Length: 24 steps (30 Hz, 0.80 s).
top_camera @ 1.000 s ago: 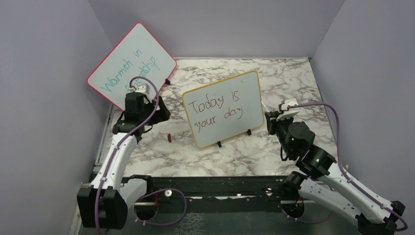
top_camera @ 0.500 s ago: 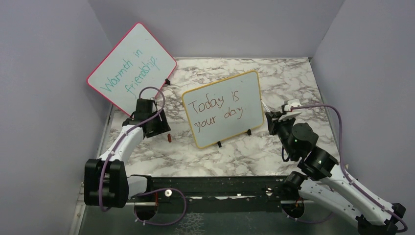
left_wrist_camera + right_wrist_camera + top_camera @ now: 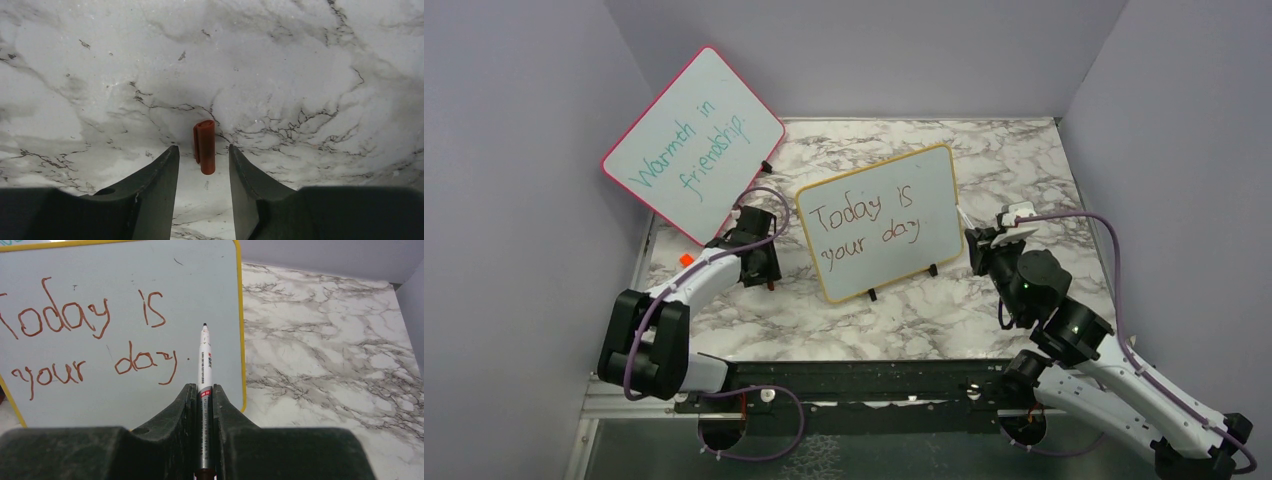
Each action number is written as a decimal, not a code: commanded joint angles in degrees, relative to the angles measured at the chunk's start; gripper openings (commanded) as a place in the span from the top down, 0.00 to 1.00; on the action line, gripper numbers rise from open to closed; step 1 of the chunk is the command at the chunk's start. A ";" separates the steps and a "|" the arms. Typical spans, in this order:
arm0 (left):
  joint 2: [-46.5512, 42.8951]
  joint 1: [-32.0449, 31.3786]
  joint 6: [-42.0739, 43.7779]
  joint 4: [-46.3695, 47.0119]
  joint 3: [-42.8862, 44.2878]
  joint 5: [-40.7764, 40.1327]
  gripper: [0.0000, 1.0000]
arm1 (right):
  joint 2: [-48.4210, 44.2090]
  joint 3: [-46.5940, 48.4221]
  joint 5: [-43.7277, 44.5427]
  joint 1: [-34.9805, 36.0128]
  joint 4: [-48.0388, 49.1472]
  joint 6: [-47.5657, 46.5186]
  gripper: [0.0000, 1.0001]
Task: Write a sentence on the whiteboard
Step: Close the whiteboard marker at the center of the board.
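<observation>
Reaching low, left end effector [image 3: 203, 152] straddles the red cap [image 3: 204, 140].

Whiteboard: small rectangular whiteboard with yellow-tan frame and rounded corners [image 3: 936, 225], stood upright on two small black feet at the middle of the marble surface [image 3: 1024, 165], slightly askew.
Sentence: thin red-brown handwritten words [image 3: 846, 215], "Today is your day", set over two lines.

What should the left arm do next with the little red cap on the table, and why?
Probably close the left tool on the red cap: it lies on the table between the tool's open fingers, untouched. The words on the whiteboard look finished, and the right tool holds the pen with its tip bare, so the cap seems needed next.
</observation>
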 commanded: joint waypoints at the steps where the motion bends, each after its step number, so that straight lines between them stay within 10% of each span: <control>1: 1.38 -0.99 -1.99 -0.42 1.71 -5.34 0.61 | 0.14 -0.39 -0.85 -0.46 1.33 0.37 1.00; 24: 5.21 -3.17 -3.69 -1.67 -0.13 -6.48 0.85 | 0.12 -0.47 -1.14 -0.44 1.56 0.40 0.99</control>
